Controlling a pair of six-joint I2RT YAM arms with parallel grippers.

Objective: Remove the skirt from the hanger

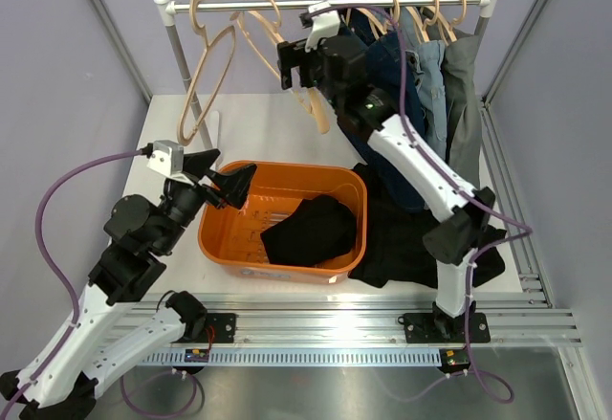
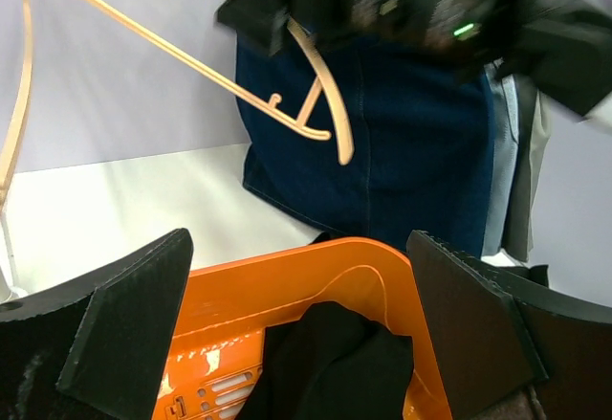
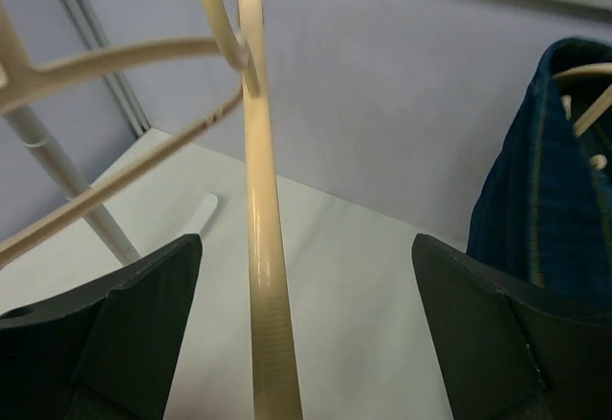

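Observation:
A bare wooden hanger hangs from the rail with no cloth on it. Its arm runs between the fingers of my right gripper, which is open and not touching it. That right gripper is up near the rail, left of a dark blue skirt hanging on another hanger. A black garment, probably the skirt, lies bunched in the orange basket. My left gripper is open and empty over the basket's left rim, with the black garment below it.
One more bare wooden hanger hangs at the left of the rail. Denim and grey clothes fill its right end. Another black cloth lies on the table to the right of the basket. The rack post stands at back left.

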